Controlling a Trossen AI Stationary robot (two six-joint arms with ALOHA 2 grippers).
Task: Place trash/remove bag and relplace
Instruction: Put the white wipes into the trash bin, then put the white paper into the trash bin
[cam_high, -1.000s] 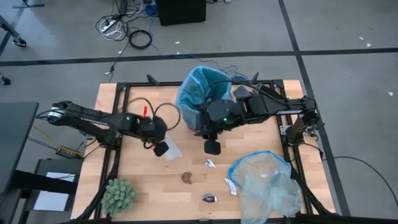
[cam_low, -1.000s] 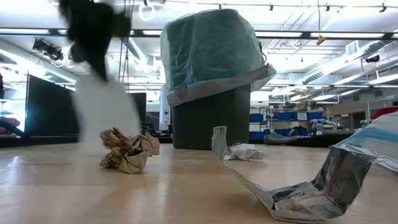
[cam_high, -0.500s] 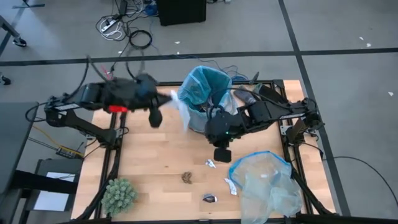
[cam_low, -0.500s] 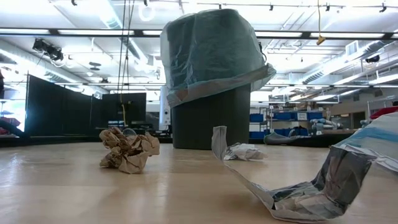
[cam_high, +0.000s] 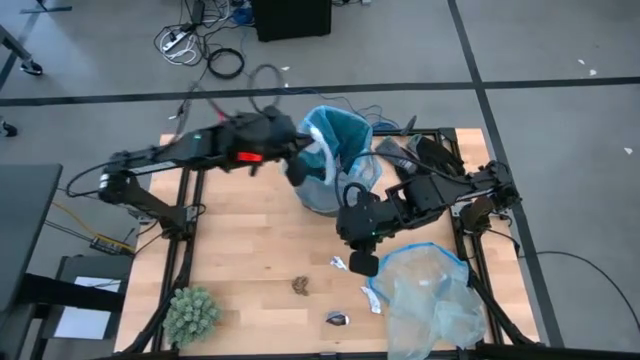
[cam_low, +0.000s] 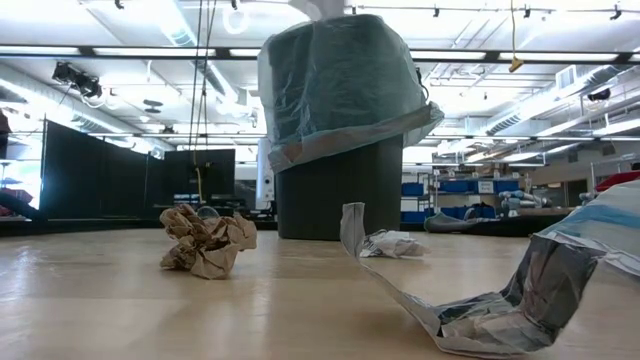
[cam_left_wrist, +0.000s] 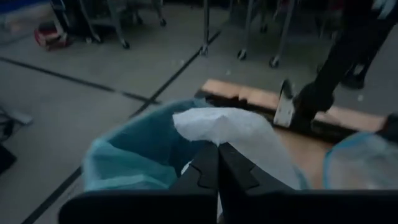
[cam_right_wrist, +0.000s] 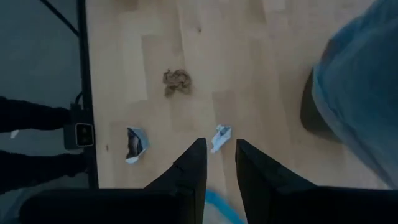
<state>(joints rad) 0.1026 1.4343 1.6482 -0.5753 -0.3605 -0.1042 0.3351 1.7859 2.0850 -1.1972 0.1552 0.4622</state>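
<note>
The dark bin (cam_low: 338, 195) stands at the table's far middle, lined with the sky-blue bag (cam_high: 338, 140) (cam_left_wrist: 140, 155). My left gripper (cam_high: 300, 168) (cam_left_wrist: 217, 155) is above the bin's left rim, shut on a white crinkled sheet of trash (cam_left_wrist: 233, 130) (cam_high: 320, 158). My right gripper (cam_high: 362, 262) (cam_right_wrist: 216, 155) hovers open above a small white wrapper (cam_right_wrist: 220, 138) (cam_high: 338, 263) that lies on the table. A brown paper wad (cam_high: 299, 286) (cam_low: 207, 243) and a dark wrapper (cam_high: 337, 319) (cam_right_wrist: 135, 144) lie nearer the front edge. My left gripper pinches the white sheet's near edge (cam_left_wrist: 214, 138) between its two shut fingers. The fingers come from the table's left, slanting a little downward. The sheet sticks out ahead of the fingertips over the bag's mouth, lifted clear of the table; its top (cam_low: 320, 8) shows above the bin.
A paler, clearer plastic bag with a blue rim (cam_high: 425, 300) lies at the near right corner. A green spiky ball (cam_high: 190, 315) sits at the near left corner. A crumpled paper strip (cam_low: 480, 300) lies close to the low camera. Bare wood lies left of the bin.
My left gripper has risen from the table with the white sheet and swung toward the far edge and right, ending over the bin's rim; it has levelled out. My right gripper has drifted from the bin toward the near edge, over the small white wrapper.
</note>
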